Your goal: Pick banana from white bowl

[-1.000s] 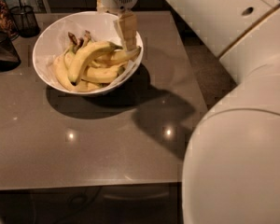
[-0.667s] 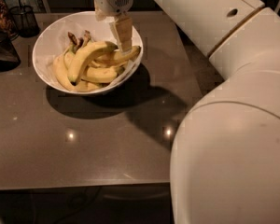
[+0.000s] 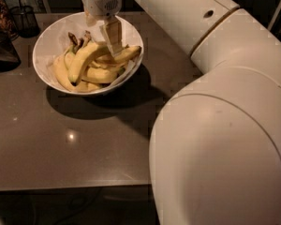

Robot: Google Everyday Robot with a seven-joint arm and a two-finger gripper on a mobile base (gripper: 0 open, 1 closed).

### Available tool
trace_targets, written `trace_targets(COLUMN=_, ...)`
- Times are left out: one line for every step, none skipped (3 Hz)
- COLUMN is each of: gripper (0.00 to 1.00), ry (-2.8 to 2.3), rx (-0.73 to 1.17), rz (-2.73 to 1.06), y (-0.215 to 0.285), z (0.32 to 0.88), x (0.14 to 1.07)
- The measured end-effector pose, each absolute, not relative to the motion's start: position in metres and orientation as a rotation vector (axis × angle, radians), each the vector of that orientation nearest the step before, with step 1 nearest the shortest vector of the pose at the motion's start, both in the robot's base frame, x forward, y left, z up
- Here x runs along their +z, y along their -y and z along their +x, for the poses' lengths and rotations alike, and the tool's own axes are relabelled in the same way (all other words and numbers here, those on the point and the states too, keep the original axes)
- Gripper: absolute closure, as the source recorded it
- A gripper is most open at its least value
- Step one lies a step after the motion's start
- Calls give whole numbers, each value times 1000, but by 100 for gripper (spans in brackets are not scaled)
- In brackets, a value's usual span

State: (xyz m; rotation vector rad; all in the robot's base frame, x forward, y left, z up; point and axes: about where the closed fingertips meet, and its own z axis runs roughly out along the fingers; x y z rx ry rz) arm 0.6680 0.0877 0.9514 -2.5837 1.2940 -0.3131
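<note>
Left of the wide round white bowl [image 3: 46, 41], a dark wire-mesh cup [image 3: 24, 18] is standing on the grey table [image 3: 84, 153]. Inside the bowl, the long curved yellow banana [image 3: 84, 61] is lying over shorter bananas [image 3: 125, 54]. The tool [image 3: 111, 45] is hanging just right of the bowl's middle; its fingers are apart. Because the fruits are crowding, it is risking catching a wrong one.
</note>
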Motion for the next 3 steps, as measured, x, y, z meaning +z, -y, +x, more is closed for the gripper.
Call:
trace_targets(gripper=31, ry=-1275, rx=-276, rz=-2602, y=-97, z=668, x=941)
trace_targets(gripper=34, ry=-1282, rx=-214, rz=-2610, y=-102, z=664, x=928)
trace_targets(gripper=38, ry=-1302, rx=-160, rz=-2609, y=-104, z=658, x=917)
